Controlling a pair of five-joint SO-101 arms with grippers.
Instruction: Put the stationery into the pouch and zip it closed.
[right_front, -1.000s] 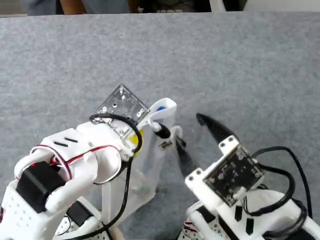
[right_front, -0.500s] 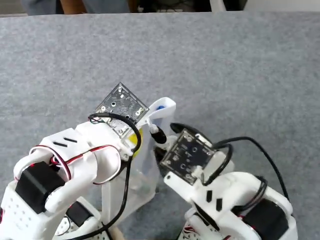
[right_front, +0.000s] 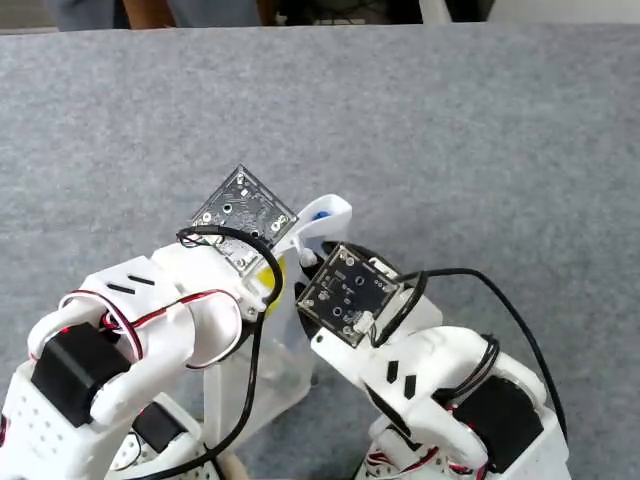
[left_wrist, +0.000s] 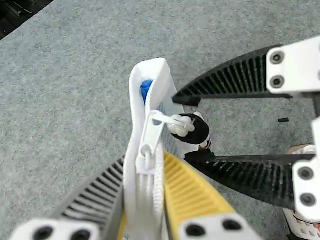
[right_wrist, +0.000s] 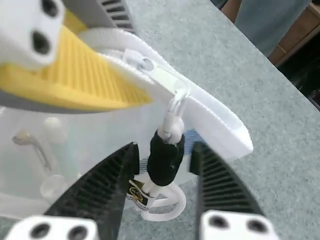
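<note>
Now the pull tab (right_wrist: 164, 159) sits between spread fingers

Clenched on the top seam of the pouch (left_wrist: 150, 75), the left pincer (left_wrist: 144, 170) presses one grey finger and one yellow finger against either side. Just past its tips, the black pull tab hangs from the zip on a white cord. The right pincer (right_wrist: 165, 149) is released, its fingers flanking the tab with slim gaps (no contact visible). A blue item (left_wrist: 145, 89) peeks from the pouch's far end, beyond the left pincer, over the grey surface (right_front: 450, 130).
</note>
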